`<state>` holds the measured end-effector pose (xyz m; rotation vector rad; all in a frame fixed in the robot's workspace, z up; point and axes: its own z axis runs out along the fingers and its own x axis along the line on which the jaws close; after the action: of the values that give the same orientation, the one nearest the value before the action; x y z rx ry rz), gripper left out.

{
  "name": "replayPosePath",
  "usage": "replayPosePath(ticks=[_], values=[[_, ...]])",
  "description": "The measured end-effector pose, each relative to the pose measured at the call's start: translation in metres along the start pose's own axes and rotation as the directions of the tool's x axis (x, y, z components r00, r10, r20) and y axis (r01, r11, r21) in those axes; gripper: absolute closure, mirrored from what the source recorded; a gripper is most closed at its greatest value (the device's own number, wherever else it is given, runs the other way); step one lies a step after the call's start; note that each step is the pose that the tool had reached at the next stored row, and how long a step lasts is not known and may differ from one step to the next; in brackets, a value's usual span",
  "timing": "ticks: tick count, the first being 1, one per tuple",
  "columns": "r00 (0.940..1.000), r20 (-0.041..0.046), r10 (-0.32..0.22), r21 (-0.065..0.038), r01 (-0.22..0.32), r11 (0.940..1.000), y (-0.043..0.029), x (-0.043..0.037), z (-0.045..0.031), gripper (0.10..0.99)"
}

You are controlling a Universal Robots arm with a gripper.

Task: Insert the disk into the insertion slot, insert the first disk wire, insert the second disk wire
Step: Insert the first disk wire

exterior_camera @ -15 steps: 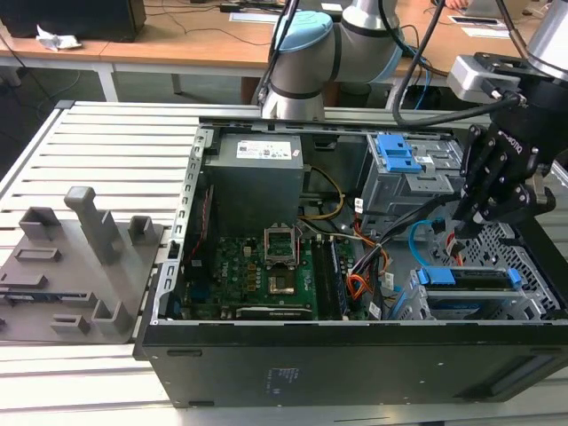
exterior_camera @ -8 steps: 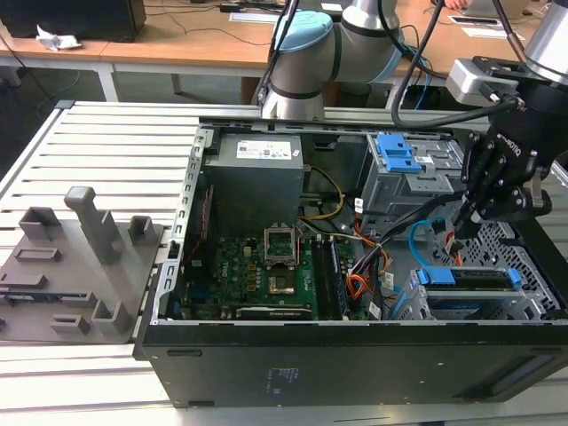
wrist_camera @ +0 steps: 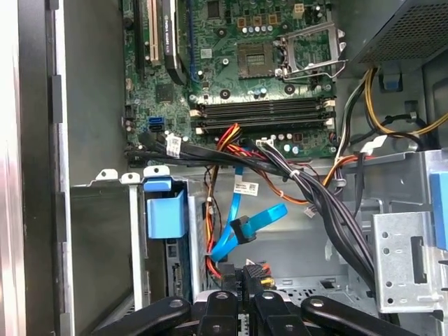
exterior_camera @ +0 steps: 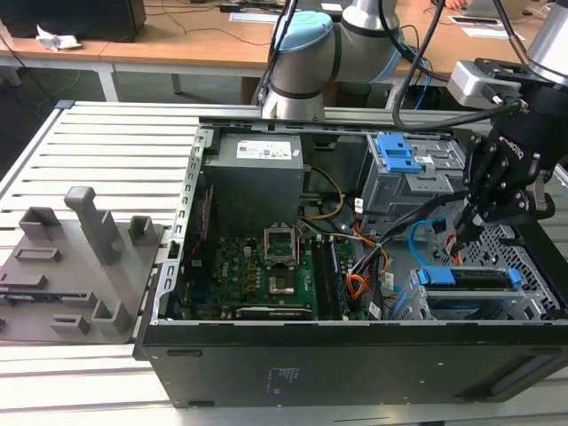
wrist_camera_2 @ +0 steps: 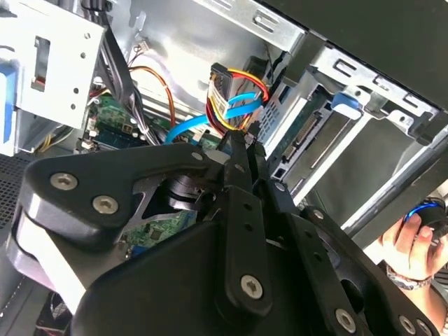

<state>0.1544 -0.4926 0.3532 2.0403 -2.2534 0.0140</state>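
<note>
The disk (exterior_camera: 469, 279), in its blue carrier, lies inside the insertion slot (exterior_camera: 532, 266), the low perforated cage at the exterior view's right. In the first wrist view the carrier's blue tab (wrist_camera: 165, 211) sticks out of the slot (wrist_camera: 101, 238). My gripper (exterior_camera: 469, 224) hangs just above the slot's inner end. In both wrist views its fingertips (wrist_camera: 246, 285) (wrist_camera_2: 243, 138) are shut on a black disk wire plug (wrist_camera: 256, 270) (wrist_camera_2: 222, 73) with red, yellow and black strands. A blue flat disk wire (wrist_camera: 246, 225) (wrist_camera_2: 210, 116) hangs loose beside it.
The taller grey cage with a blue latch (exterior_camera: 397, 153) stands behind my gripper. Black cable bundles (wrist_camera: 308, 189) cross between the motherboard (exterior_camera: 266, 266) and the cages. A person's hand (wrist_camera_2: 413, 241) is outside the case. A grey fixture plate (exterior_camera: 75, 266) lies at the exterior view's left.
</note>
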Motion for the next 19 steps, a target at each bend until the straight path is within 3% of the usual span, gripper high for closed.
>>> replayPosePath(ticks=[11,17,18,19], values=[[1.0000,-0.0001,0.000,0.000,0.000,1.0000,-0.0018,0.0185,0.0015,0.925],[1.0000,0.0014,0.000,0.000,0.000,1.0000,-0.0039,0.0381,0.0032,0.925],[1.0000,0.0070,0.000,-0.001,0.000,1.0000,-0.0043,0.0406,0.0034,0.925],[0.9997,0.0258,-0.002,-0.003,0.002,1.0000,-0.0055,0.0415,0.0034,0.925]])
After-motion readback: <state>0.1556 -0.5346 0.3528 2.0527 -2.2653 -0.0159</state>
